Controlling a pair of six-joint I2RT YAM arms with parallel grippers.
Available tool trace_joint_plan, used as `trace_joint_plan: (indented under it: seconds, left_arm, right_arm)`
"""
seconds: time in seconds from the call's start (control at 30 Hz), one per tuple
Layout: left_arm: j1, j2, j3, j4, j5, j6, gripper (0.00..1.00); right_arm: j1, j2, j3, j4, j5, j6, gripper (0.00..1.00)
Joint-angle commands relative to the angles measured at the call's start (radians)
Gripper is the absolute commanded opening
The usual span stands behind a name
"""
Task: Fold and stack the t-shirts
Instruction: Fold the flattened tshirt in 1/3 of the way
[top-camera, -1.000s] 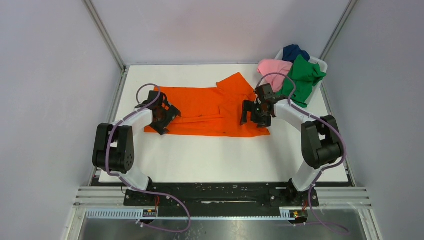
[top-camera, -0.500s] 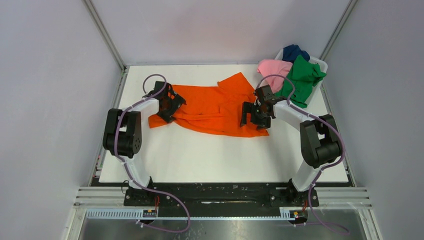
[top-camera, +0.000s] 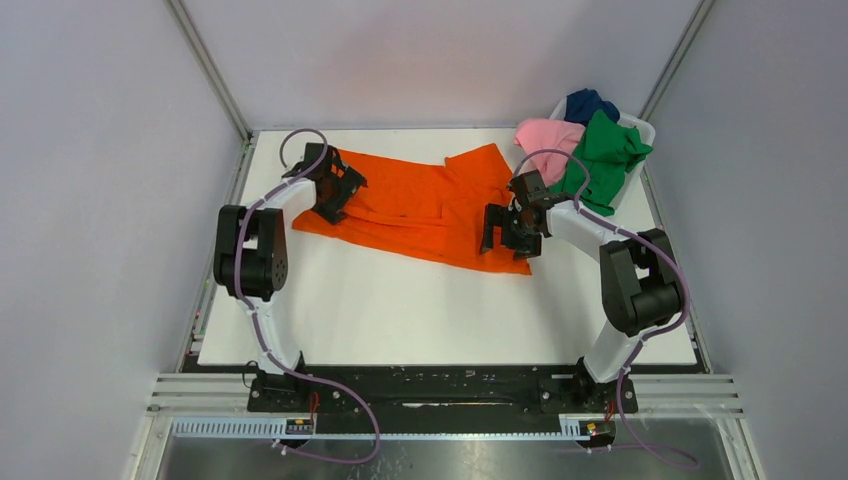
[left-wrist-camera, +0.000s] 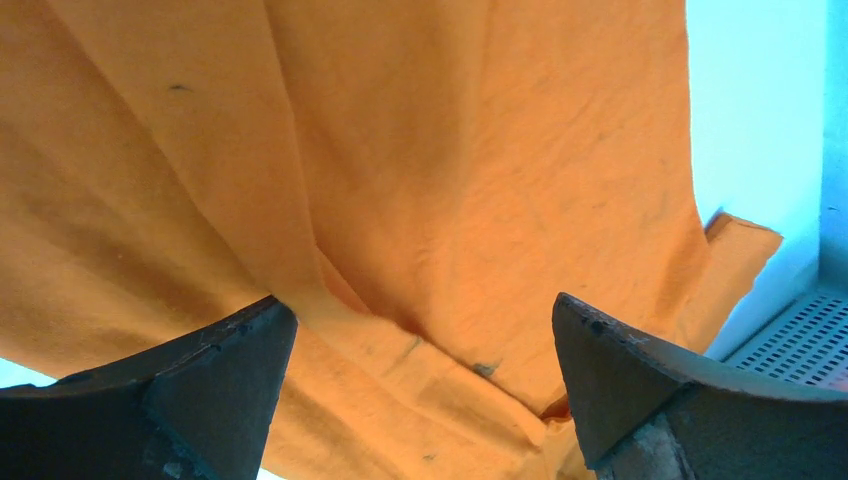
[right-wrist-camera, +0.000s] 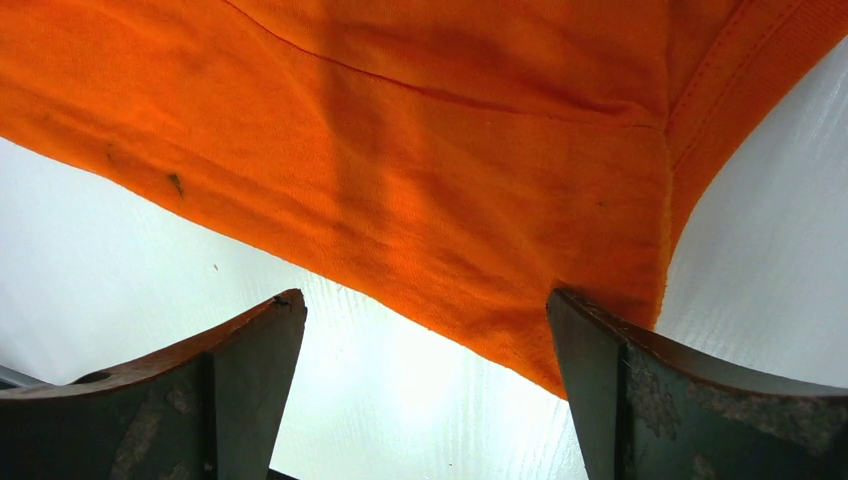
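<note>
My left gripper (left-wrist-camera: 420, 305) has its jaws apart over the far-left end of the orange t-shirt (top-camera: 420, 205), with a raised fold between the fingers. My right gripper (right-wrist-camera: 425, 295) is also spread, above the shirt's near-right corner. The shirt's long axis runs left to right on the table (top-camera: 400, 300), spanning both arms. The pink t-shirt (top-camera: 548, 135), green t-shirt (top-camera: 610, 150) and dark blue t-shirt (top-camera: 588, 103) sit in the basket (top-camera: 645, 128), nearer my right arm.

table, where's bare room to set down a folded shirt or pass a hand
The widest bare patch of table lies between the orange t-shirt and the table's near edge. A narrow strip runs behind the shirt along the far edge. Crowded: the far right corner, where the heaped basket sits close to the right hand.
</note>
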Motion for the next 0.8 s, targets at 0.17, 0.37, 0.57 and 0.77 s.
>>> trace_joint_plan:
  seconds: [0.17,0.37,0.57,0.77]
  left_arm:
    - [0.037,-0.016,0.023,0.019,0.009,0.034,0.99]
    - [0.033,0.082,0.119,0.046,0.048,0.018,0.99]
    - [0.044,0.176,0.348,0.008,0.03,-0.011,0.99]
    - [0.073,0.081,0.238,-0.083,-0.036,0.04,0.99]
  right_arm:
    - [0.011,-0.002,0.008,0.014,0.028,-0.008,1.0]
    - [0.012,-0.004,0.013,0.012,0.042,-0.009,1.0]
    - [0.012,-0.006,0.019,0.004,0.055,-0.008,1.0]
    - [0.012,-0.016,0.019,0.012,0.062,-0.007,1.0]
